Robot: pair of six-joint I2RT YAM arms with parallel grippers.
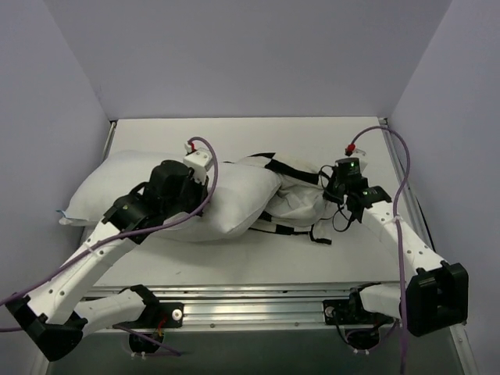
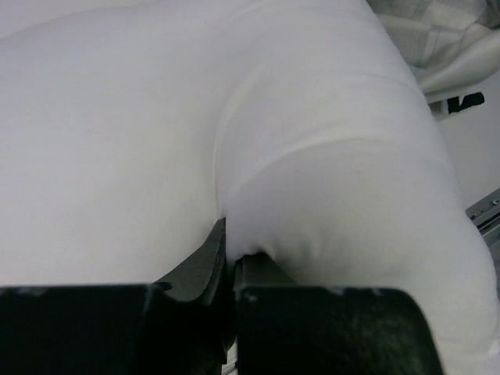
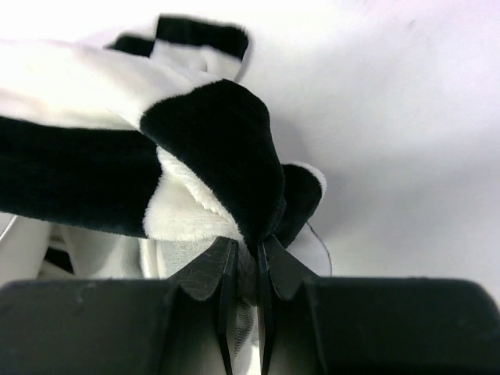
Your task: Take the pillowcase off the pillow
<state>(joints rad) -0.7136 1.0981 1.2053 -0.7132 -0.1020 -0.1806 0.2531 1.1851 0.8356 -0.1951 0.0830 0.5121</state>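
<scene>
The plump white pillow lies across the left and middle of the table. It fills the left wrist view. My left gripper is shut, pinching a pucker of the pillow's white cover near its right end. The black-and-white checkered pillowcase lies bunched at the pillow's right end, mostly showing its white lining. My right gripper is shut on a fold of the pillowcase, black and white plush rising from between its fingertips. How much of the pillow sits inside the case is hidden.
The white table is enclosed by pale walls at the back and both sides. A metal rail runs along the near edge between the arm bases. The pillowcase's black-and-white checkered edging trails on the table.
</scene>
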